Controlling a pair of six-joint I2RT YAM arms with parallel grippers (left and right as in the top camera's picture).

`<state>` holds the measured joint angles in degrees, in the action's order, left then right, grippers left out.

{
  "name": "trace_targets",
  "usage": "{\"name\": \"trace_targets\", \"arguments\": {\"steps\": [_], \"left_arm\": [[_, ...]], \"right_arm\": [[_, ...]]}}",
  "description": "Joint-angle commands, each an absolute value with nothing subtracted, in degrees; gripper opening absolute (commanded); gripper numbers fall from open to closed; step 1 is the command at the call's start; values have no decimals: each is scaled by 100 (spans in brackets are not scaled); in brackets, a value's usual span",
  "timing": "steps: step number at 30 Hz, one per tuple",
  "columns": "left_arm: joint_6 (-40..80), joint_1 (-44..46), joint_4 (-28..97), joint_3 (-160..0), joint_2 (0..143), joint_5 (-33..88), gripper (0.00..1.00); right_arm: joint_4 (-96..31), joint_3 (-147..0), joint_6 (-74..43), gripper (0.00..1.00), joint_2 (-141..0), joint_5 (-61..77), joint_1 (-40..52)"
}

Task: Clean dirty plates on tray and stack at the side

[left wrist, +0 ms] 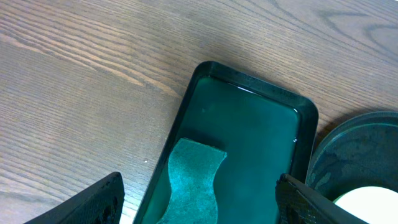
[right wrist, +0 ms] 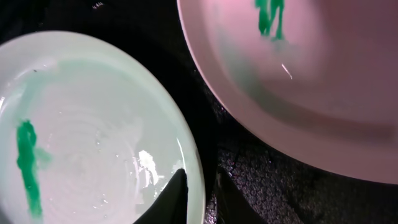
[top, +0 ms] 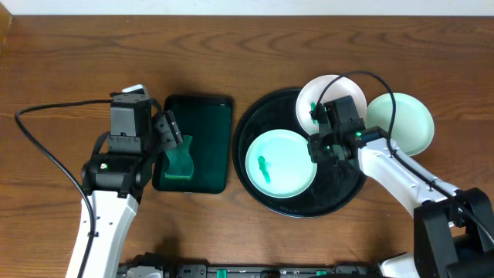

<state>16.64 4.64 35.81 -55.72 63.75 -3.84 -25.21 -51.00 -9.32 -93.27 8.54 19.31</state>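
The black tray (top: pixel 255 127) holds a pale-mint plate (top: pixel 279 162) with a green smear in its middle. My right gripper (top: pixel 315 148) is part open around that plate's right rim. In the right wrist view one finger lies inside the plate (right wrist: pixel 87 155) and the other outside, over the tray (right wrist: pixel 267 186), with my right gripper (right wrist: pixel 202 186) not yet pinching the edge. A white plate (top: pixel 328 96) with a green smear rests at the tray's back rim and shows again in the wrist view as the upper plate (right wrist: pixel 323 81). A third plate (top: pixel 405 123) lies on the table right of the tray.
A dark green rectangular tray (top: pixel 204 123) with a green sponge (top: pixel 181 162) sits left of the black tray. My left gripper (top: pixel 174 137) hovers open over the sponge (left wrist: pixel 189 186), its fingers apart over the green tray (left wrist: pixel 255 124).
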Motion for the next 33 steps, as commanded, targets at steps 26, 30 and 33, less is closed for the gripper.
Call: {"name": "trace_targets", "arguments": {"steps": [26, 30, 33], "left_arm": [[1653, 451, 3592, -5708, 6399, -475, 78], [1653, 451, 3592, -5708, 6399, -475, 78], [1653, 451, 3592, -5708, 6399, -475, 78]], "right_arm": [[-2335, -4976, -993, 1, -9588, 762, 2018], [-2646, -5046, -1479, 1, -9452, 67, 2018], [-2735, -5046, -1682, 1, -9369, -19, 2018]]}}
